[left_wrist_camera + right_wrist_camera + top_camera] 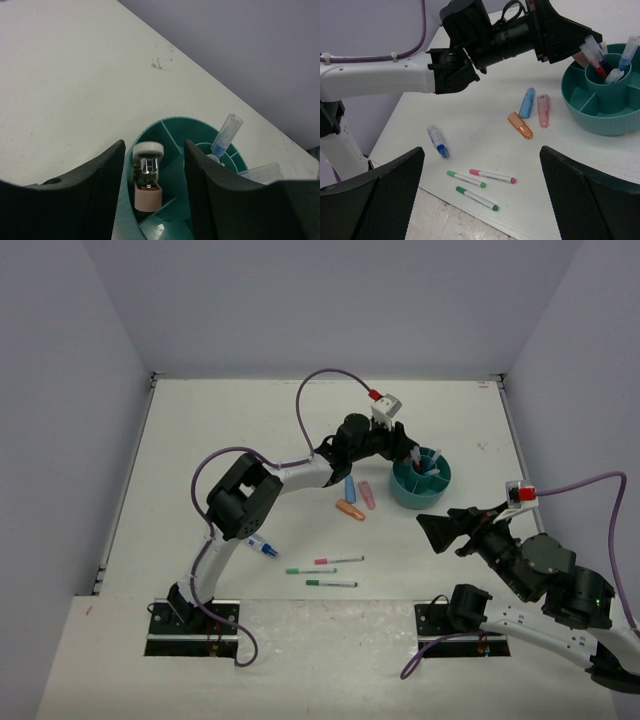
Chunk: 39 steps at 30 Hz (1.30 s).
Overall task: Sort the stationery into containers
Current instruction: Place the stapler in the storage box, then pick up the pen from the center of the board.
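My left claw point(154, 150), spread, hangs over an outer compartment of the teal cup point(165, 122), where a pale item point(147, 196) lies free. Highlighters point(367, 496) wait just beside the cup, pens point(338, 561) farther off. My right claw point(481, 155) is also spread.

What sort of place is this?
Probably a robotics lab cell: left arm and right arm bolted to a white table, plain walls boxing it in, pens scattered near a teal cup.

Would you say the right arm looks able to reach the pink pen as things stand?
Probably yes: the open right gripper faces the pink pen with bare table between, and the left gripper is away at the teal cup.
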Motion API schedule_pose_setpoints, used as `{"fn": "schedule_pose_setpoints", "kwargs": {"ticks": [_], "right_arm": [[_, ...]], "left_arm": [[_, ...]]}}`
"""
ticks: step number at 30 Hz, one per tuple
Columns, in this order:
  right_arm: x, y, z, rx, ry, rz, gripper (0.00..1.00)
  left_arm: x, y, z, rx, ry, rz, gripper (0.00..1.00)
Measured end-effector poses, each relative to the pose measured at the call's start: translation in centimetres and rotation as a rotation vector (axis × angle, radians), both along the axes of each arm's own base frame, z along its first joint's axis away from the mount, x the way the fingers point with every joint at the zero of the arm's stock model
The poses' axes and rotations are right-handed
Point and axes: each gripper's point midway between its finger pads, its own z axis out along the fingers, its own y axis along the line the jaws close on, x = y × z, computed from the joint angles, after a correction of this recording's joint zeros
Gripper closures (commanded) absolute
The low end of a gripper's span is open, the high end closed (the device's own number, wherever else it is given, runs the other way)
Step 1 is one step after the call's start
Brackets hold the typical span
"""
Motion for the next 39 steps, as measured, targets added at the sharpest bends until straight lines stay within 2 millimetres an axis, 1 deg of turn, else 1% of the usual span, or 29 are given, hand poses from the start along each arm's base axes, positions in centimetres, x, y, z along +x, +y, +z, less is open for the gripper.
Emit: {"fn": "schedule_pose_setpoints", "kwargs": {"ticks": [3,9,11,12,14,16,18,20,22,23,24,26,27,29,31,32,34,35,37,39], "right_arm": [[0.0,0.0,0.0,0.0,0.0,0.0,0.01],[0.0,0.0,0.0,-0.001,0.0,-0.002,0.01],[0.0,0.0,0.0,-0.001,0.0,-0.002,0.01],[0.0,0.0,0.0,-0.003,-0.001,-0.003,0.01],[0.1,0.0,-0.3,-0.012,-0.001,-0.002,0.01],[0.2,0.2,-0.8,-0.037,0.003,-0.001,0.01],[0.5,0.8,-1.6,-0.08,0.013,0.002,0.01],[1.0,1.6,-3.0,-0.146,0.035,0.003,0.01],[1.5,2.9,-4.5,-0.236,0.07,0.009,0.06],[1.9,3.7,-5.4,-0.288,0.089,0.017,0.1],[2.2,4.5,-6.3,-0.339,0.11,0.027,0.16],[2.6,5.9,-8.4,-0.436,0.156,0.054,0.23],[2.9,6.5,-9.3,-0.479,0.178,0.069,0.26],[3.5,7.7,-11.2,-0.539,0.23,0.11,0.31],[4.3,8.2,-12.6,-0.566,0.285,0.139,0.3],[5.0,8.2,-13.2,-0.574,0.307,0.14,0.26],[6.3,8.1,-14.1,-0.607,0.34,0.139,0.22],[6.9,8.2,-14.7,-0.635,0.357,0.142,0.21],[8.2,8.9,-15.4,-0.683,0.38,0.165,0.21],[9.4,9.7,-16.2,-0.717,0.404,0.203,0.25]], "left_arm": [[0.0,-0.1,0.2,-0.01,0.0,0.0,0.36],[-0.1,-0.1,0.3,-0.021,0.015,0.002,0.3],[-0.1,-0.1,0.3,-0.024,0.02,0.003,0.24],[0.0,0.0,0.3,-0.023,0.023,0.007,0.19],[0.3,0.3,0.0,-0.019,0.036,0.025,0.12],[0.8,1.0,-0.2,-0.006,0.05,0.067,0.04],[1.6,2.3,-0.3,0.017,0.072,0.126,0.0],[2.3,4.0,0.3,0.037,0.091,0.194,0.0],[2.6,6.4,1.3,0.063,0.114,0.272,0.0],[2.6,7.7,2.4,0.07,0.117,0.312,0.0],[2.5,9.0,3.5,0.076,0.12,0.353,0.0],[2.1,11.9,6.1,0.08,0.127,0.443,0.0],[1.6,13.4,7.4,0.082,0.132,0.485,0.0],[-0.1,16.6,9.8,0.09,0.15,0.564,0.0],[-2.0,19.5,11.7,0.075,0.171,0.631,0.0],[-3.0,21.0,12.1,0.072,0.19,0.663,0.0],[-5.4,24.1,11.7,0.085,0.241,0.725,0.0],[-6.7,25.6,11.1,0.099,0.266,0.751,0.0],[-9.2,28.2,8.9,0.156,0.314,0.782,0.0],[-11.3,30.1,6.3,0.227,0.358,0.795,0.0]]}}
